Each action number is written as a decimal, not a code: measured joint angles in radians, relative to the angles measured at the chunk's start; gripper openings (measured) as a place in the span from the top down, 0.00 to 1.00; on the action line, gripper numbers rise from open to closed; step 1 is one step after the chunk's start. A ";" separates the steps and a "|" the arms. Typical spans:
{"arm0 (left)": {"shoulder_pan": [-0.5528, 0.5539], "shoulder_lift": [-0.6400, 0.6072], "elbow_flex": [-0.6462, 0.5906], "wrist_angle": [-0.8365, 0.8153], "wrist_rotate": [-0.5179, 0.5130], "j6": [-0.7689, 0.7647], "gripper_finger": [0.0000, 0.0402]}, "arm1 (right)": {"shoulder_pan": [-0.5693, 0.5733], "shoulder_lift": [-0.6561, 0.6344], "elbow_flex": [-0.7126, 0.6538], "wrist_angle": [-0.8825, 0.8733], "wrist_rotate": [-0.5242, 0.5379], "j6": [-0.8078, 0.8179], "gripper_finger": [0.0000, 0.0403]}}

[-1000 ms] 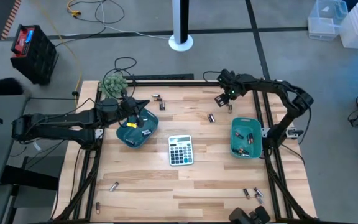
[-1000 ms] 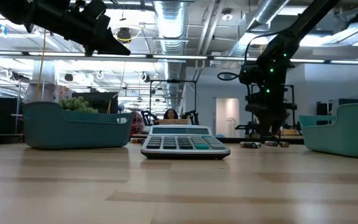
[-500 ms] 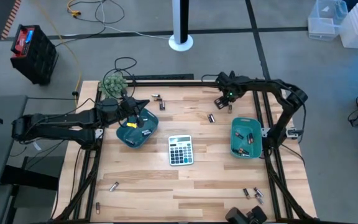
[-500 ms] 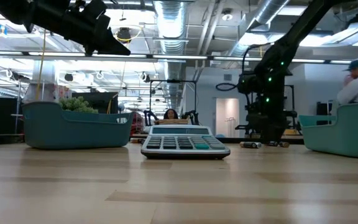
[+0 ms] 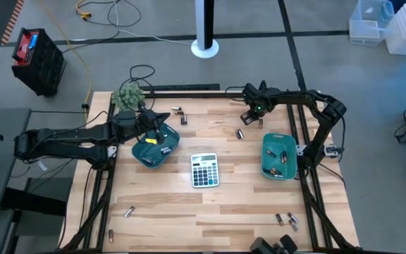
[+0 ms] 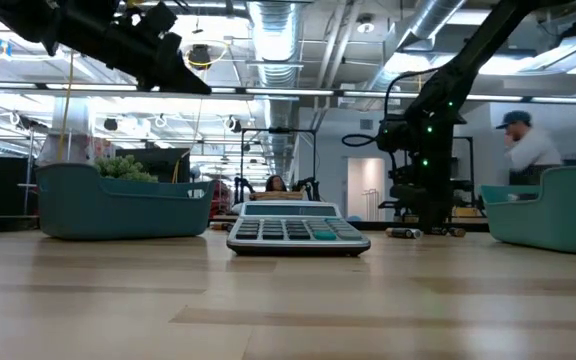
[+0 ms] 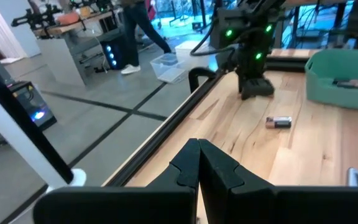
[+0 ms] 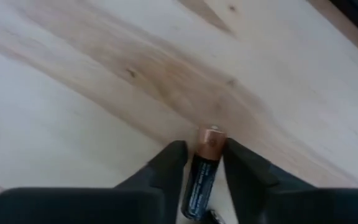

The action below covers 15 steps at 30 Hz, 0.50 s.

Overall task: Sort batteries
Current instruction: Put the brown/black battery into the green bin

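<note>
While your right gripper (image 8: 202, 163) sits low on the wood at the far side of the table (image 5: 189, 204), beyond the calculator (image 5: 204, 170) and toward the right, its two fingers (image 8: 166, 165) close in on either side of a battery (image 8: 201, 180) with a copper-toned end. You can see the cell lying between them on the bare planks; the fingers are not yet touching its sides, so don't count it as gripped.

Your left gripper (image 7: 197, 158) hangs above the teal tray (image 5: 154, 149) just left of the calculator, its fingers pressed together with nothing between them.

Other batteries lie scattered around the calculator: one (image 5: 240, 133) on the wood beyond it to the right, near the right gripper; a few (image 5: 180, 114) beyond it to the left; several (image 5: 279, 156) in the second teal tray (image 5: 266, 161) to its right; a pair (image 5: 128, 211) nearer than it toward the left front edge; and a cluster (image 5: 285, 220) toward the right front corner.

A person (image 6: 524, 150) stands in the room behind the table.
</note>
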 joint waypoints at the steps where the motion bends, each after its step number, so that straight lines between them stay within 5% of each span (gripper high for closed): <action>1: 0.004 0.012 0.000 0.008 0.000 -0.001 1.00 | 0.006 0.000 0.000 0.001 0.001 -0.003 0.71; 8: 0.010 0.082 0.000 0.081 0.001 0.004 1.00 | 0.048 0.001 0.000 0.003 0.015 -0.011 0.94; 15: 0.009 0.092 0.000 0.097 0.009 0.004 1.00 | 0.073 -0.003 -0.001 0.019 0.014 -0.015 0.97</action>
